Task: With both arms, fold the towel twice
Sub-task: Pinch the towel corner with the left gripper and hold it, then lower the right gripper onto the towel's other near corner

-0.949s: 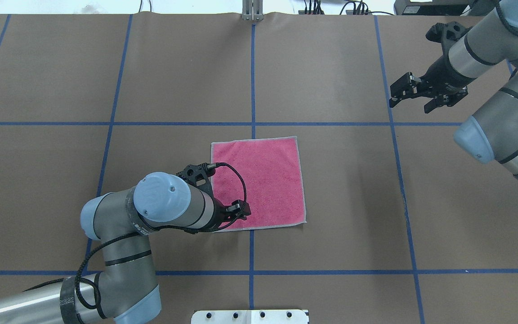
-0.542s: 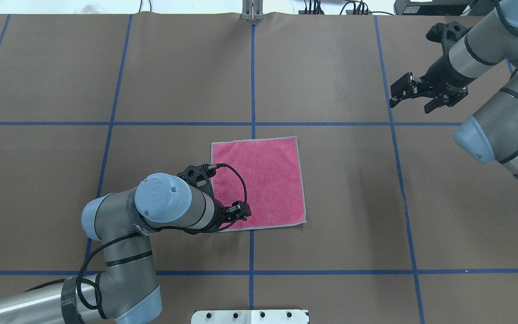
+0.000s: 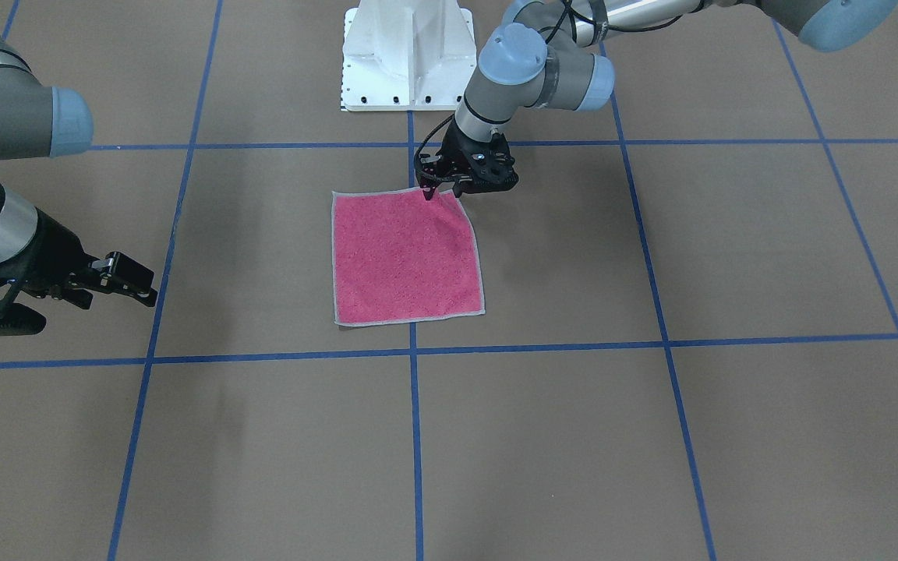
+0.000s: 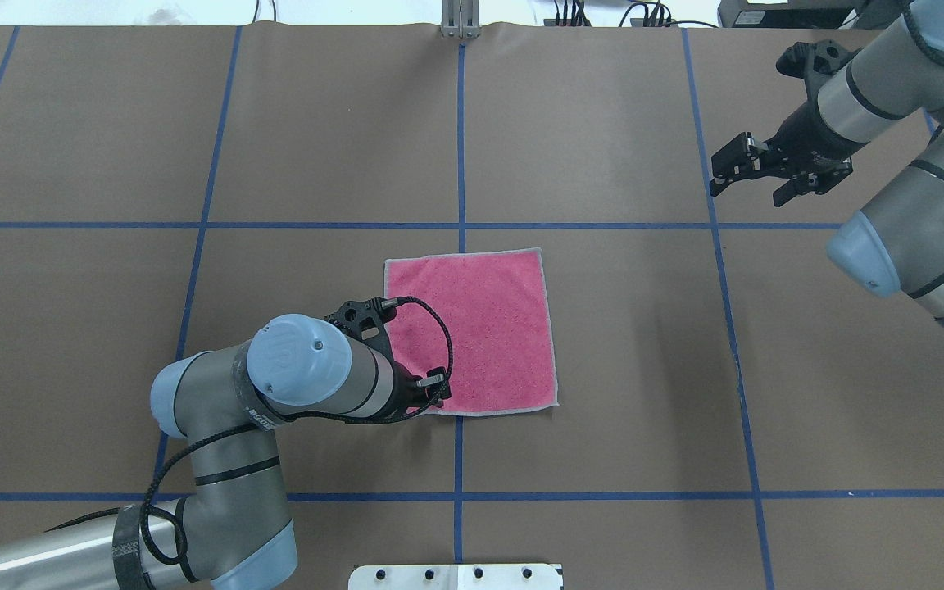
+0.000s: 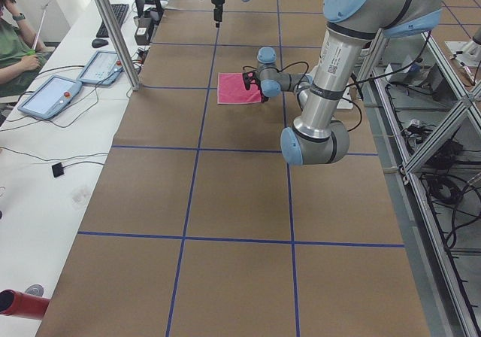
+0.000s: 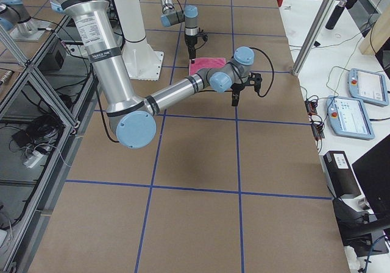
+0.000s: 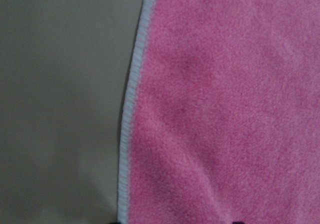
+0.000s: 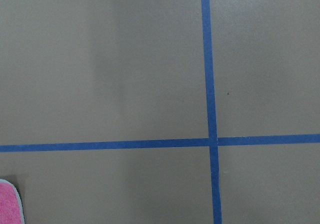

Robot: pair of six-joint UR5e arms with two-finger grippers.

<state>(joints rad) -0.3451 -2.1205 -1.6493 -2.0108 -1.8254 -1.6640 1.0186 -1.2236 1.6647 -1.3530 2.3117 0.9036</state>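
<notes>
slightly nearer to me than a moment ago, my left hand [image 3: 441, 192] sits at the near left corner of the towel [image 4: 488, 328], and my wrist now hides that corner in the overhead view. its fingers stand wide apart, tips down at the cloth, with the light grey edge running between them in the wrist view. whether they press the cloth i cannot tell. the towel lies flat, pink face up, at the middle of the brown surface [image 4: 603, 123], across the blue tape line [image 4: 461, 147]. my right hand [image 4: 746, 188] has not shifted: it hangs spread wide, well apart from the towel, over the far right of the surface.
</notes>
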